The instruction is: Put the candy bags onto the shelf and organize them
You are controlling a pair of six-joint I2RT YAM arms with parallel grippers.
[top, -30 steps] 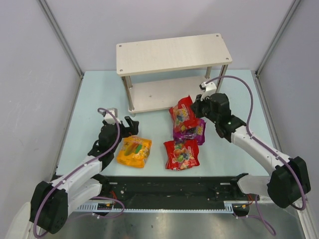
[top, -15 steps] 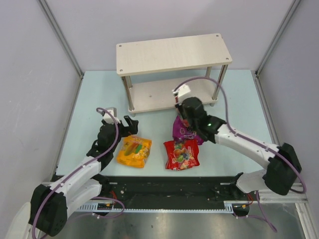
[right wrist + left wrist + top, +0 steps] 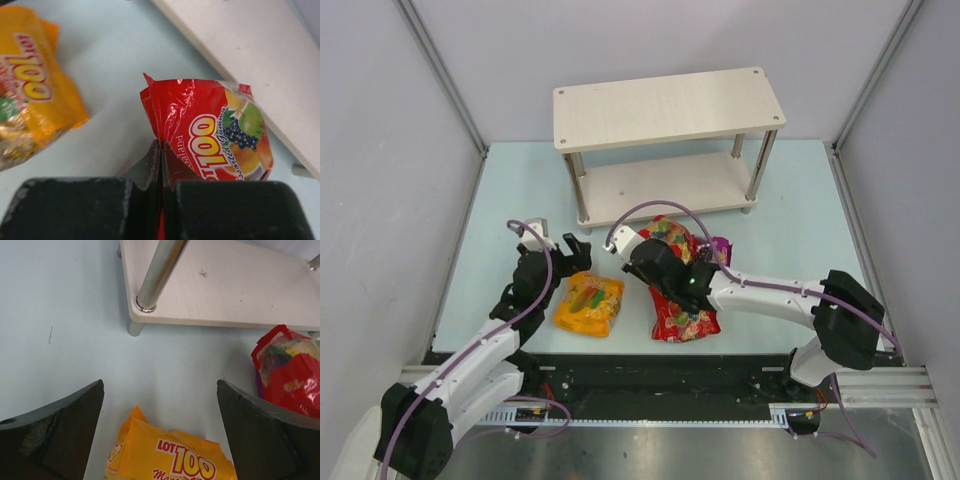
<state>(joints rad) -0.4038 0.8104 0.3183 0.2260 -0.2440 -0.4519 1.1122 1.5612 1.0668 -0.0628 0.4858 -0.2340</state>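
**Overhead and wrist views of a two-arm rig sorting candy bags.** The shelf (image 3: 670, 108) stood at the far side of the surface (image 3: 520, 190). No bag showed on either of its boards, so all four placements were judged outstanding.

The right arm reached across to the centre. The right pincer (image 3: 161, 152) was closed tight on the near edge of a red bag (image 3: 210, 132) — the wrist view showed the film pinched flat between the fingers (image 3: 147, 170), with no gap. A grip on the seam rather than the bulging middle probably let the pouch hang flat for sliding onto a board. A shadow under this bag suggested that it was lifted, though this could not be settled.

The red bag sat just near of the shelf's lower board. It lay between the orange bag (image 3: 588, 303) to the left and the purple bag (image 3: 722, 246) to the right, of which only a corner showed behind the arm. The second red bag (image 3: 682, 318) lay nearer, partly under the right forearm.

The left pincer (image 3: 161, 385) was spread wide and held nothing. It hovered above the far end of the orange bag, facing a shelf post (image 3: 161, 270) — a stance judged suited to taking that bag next without crossing the right arm.

The glossy film looked slippery, so a shallow edge grip could let the red bag slide out in transit.
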